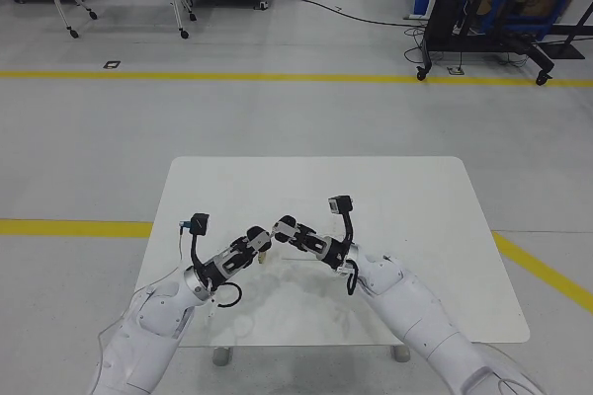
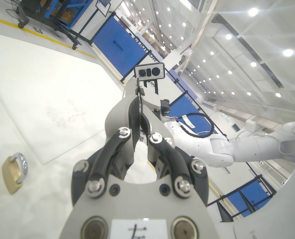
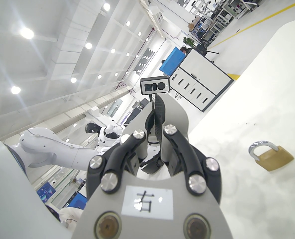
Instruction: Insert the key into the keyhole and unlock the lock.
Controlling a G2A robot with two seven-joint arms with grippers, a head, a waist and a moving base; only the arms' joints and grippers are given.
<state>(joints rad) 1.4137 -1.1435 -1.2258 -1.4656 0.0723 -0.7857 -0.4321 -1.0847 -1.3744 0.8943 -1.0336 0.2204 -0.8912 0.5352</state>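
Your left gripper is closed, its two pads pressed flat together at the tips. Your right gripper is closed the same way. You cannot tell from either wrist view whether anything thin is pinched between the pads, and no key can be made out.

From above, you have both arms raised over the near middle of the white tabletop. The left gripper and the right gripper point at each other, with their tips just beside one another. Each wrist view looks along its own closed fingers at the other arm's wrist camera right behind them.

The lock is a small brass padlock lying flat on the tabletop, just beside the two grippers on the side nearer the robot. Neither gripper touches it. In the left wrist view the lock lies with its silver shackle pointing to the right, and the right wrist view shows the lock apart from the fingers.
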